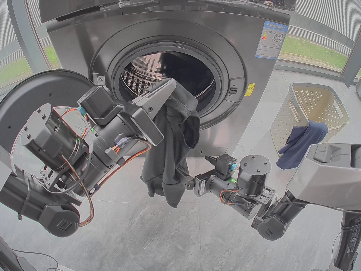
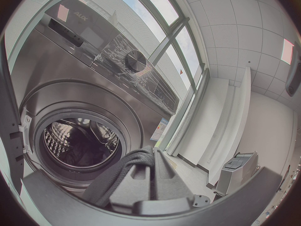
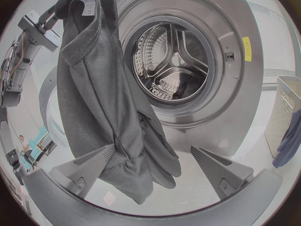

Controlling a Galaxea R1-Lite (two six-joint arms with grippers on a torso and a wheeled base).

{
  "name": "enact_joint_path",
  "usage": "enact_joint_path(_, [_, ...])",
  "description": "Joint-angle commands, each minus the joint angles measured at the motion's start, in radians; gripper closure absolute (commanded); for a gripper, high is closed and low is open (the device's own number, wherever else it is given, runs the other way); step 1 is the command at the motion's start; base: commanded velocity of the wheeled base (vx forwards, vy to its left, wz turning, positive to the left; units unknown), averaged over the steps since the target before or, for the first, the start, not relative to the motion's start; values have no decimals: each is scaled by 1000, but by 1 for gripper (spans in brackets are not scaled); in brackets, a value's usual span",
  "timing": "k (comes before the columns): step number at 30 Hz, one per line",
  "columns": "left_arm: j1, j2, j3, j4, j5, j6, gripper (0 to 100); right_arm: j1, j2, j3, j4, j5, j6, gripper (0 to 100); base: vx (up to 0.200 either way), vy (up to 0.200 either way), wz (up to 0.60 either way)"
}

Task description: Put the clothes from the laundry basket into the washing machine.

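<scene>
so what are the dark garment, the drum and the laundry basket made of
The dark garment looks like a synthetic sports mesh with a matte finish; tiny holes pattern the weave. The drum seems to be polished stainless steel, given its mirror-like reflections and rows of punched holes. The laundry basket is probably moulded plastic, pale and matte, with perforated walls.

Grey garment [image 3: 103, 110] dangles before the washing machine [image 3: 194, 132].
</scene>
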Motion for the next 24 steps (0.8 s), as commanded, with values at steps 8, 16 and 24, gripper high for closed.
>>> enact_joint_path(8, [0,-2,0,-1,0,0,100,-9,21,-111,2,-24,1,0,0,0,0])
enact_joint_path(16, [0,-2,-2,-1,0,0,100,-34,2,-13,6,-26,2,0,0,0,0])
enact_joint_path(24, [1,2,-2,-1,1,0,100,-14,-39,57,-2,-19,1,0,0,0,0])
